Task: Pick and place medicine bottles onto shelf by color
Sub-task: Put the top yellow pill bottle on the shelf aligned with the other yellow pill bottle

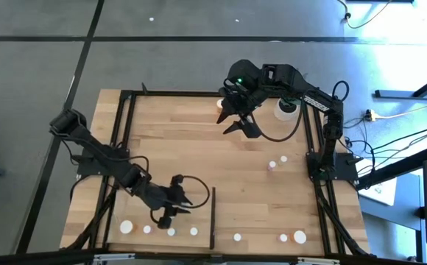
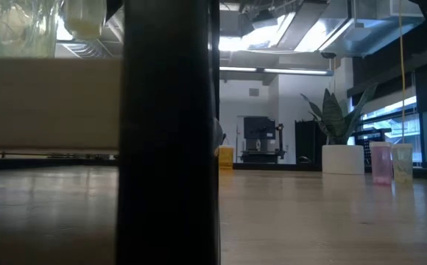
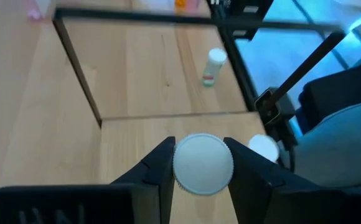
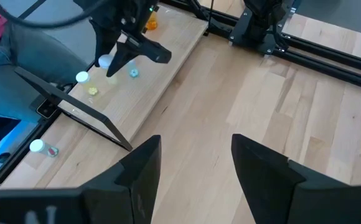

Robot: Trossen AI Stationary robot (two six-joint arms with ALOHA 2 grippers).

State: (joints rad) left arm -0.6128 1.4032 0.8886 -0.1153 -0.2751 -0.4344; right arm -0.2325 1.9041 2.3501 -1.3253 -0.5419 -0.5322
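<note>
My left gripper (image 1: pixel 171 215) is over the shelf (image 1: pixel 199 207), a pale wood panel at the near left with a black upright strip (image 1: pixel 213 217) on its right edge. It is shut on a white-capped medicine bottle (image 3: pixel 203 163). Several small bottles (image 1: pixel 147 230) stand along the shelf's near edge. Loose bottles stand on the table at the near right (image 1: pixel 283 237) and the mid right (image 1: pixel 272 165). My right gripper (image 1: pixel 239 121) hangs open high over the far middle of the table, with nothing between its fingers (image 4: pixel 137 180). My left gripper pinches the bottle's round white cap (image 3: pixel 183 167) between its two fingers, one on each side of the rim. The fingers slant down from the table's far left. The cap hides the body, but the bottom is lifted clear of the shelf.
A white pot with a spiky plant (image 1: pixel 287 109) stands at the far right. Black rails (image 1: pixel 125 132) frame the tabletop. In the low view a black upright (image 2: pixel 169 132) blocks the middle, and pink and pale bottles (image 2: pixel 381 163) stand at the right.
</note>
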